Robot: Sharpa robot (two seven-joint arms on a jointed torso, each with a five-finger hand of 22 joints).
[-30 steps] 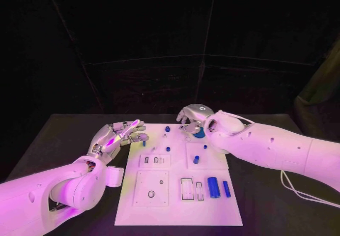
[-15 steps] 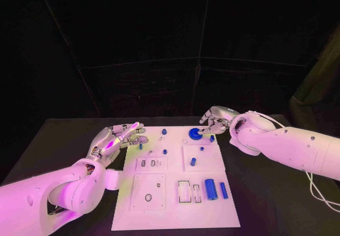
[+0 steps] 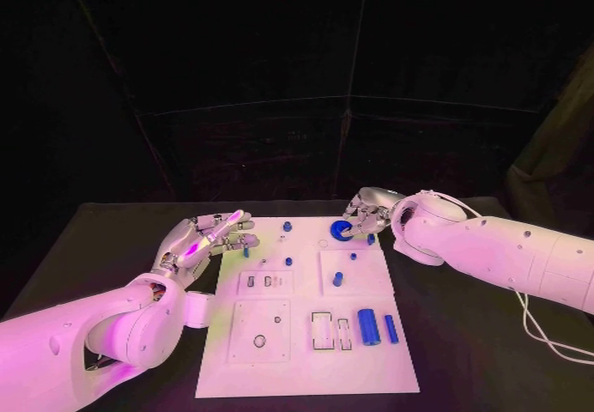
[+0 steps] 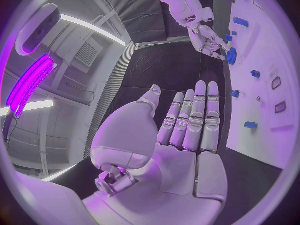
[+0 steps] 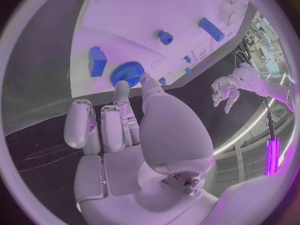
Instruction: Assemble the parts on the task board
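Head view: my right hand (image 3: 369, 215) sits at the far right part of the task board (image 3: 310, 360), fingertips at the blue gear (image 3: 341, 228); I can't tell from here if it pinches it or only touches it. My left hand (image 3: 204, 239) hovers at the board's far left edge, fingers stretched out and apart, holding nothing. Two blue cylinders (image 3: 369, 326) lie near the front right, and a small blue peg (image 3: 336, 278) stands mid-board. Left wrist view: the left hand (image 4: 187, 120) is flat and wide, nothing in it, the board (image 4: 275, 75) beside it, and the right hand (image 4: 209, 40) across the board touches the gear (image 4: 232, 55). Right wrist view: right hand fingers (image 5: 122, 97) reach the gear (image 5: 127, 73), which lies flat on the board (image 5: 156, 10) just beside a blue block (image 5: 97, 61); contact looks light, with no grip I can confirm. Risk, as I judge it: a shallow fingertip hold could let the gear slip, or push it against the block.
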